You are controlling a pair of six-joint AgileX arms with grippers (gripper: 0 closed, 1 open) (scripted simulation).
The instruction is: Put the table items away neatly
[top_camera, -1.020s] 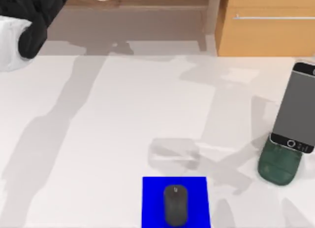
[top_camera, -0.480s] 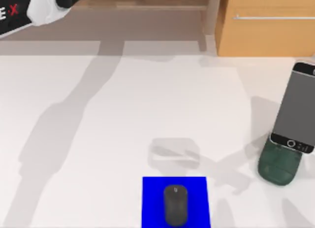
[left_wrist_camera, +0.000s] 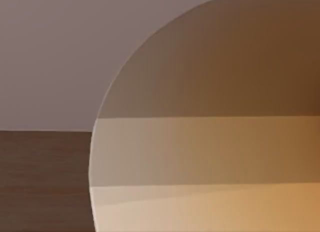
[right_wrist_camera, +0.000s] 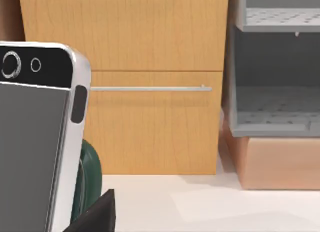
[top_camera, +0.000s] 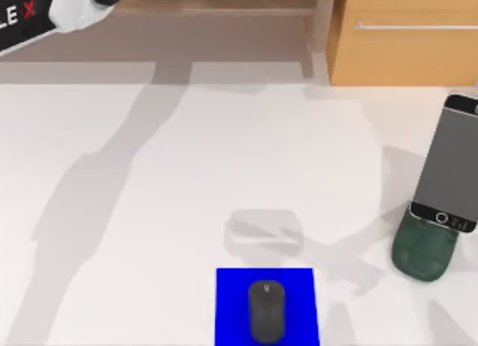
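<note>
Top view: my left arm (top_camera: 52, 13) sits at the far left corner, past the table's far edge; white link with black casing, its gripper not visible, so I cannot tell the jaw state. The white table (top_camera: 164, 211) carries a small black mouse (top_camera: 266, 310) on a blue mat (top_camera: 231, 305) at the near edge, about mid-width. The smartphone (top_camera: 450, 161), silver edge and grey screen, leans propped on a dark green stand (top_camera: 423, 252) at the right edge. Mouse and phone are well apart. A wooden cabinet (top_camera: 403, 47) with a silver handle stands beyond the far right corner.

Left wrist view: a tan-orange rounded surface (left_wrist_camera: 220, 142) very close to the camera, with banded shading, against a grey wall and a brown wood strip (left_wrist_camera: 45, 182). Looks like the cylinder, but I cannot tell whether it is gripped; no fingers visible.

Right wrist view: the smartphone (right_wrist_camera: 35, 152) very close, upright, camera lens showing, the green stand (right_wrist_camera: 89, 182) behind its edge. A dark gripper part (right_wrist_camera: 95, 217) sits just beside the phone's silver edge; open or closed, I cannot tell. Cabinet drawer front (right_wrist_camera: 150, 41) and grey shelf unit (right_wrist_camera: 275, 91) beyond.
</note>
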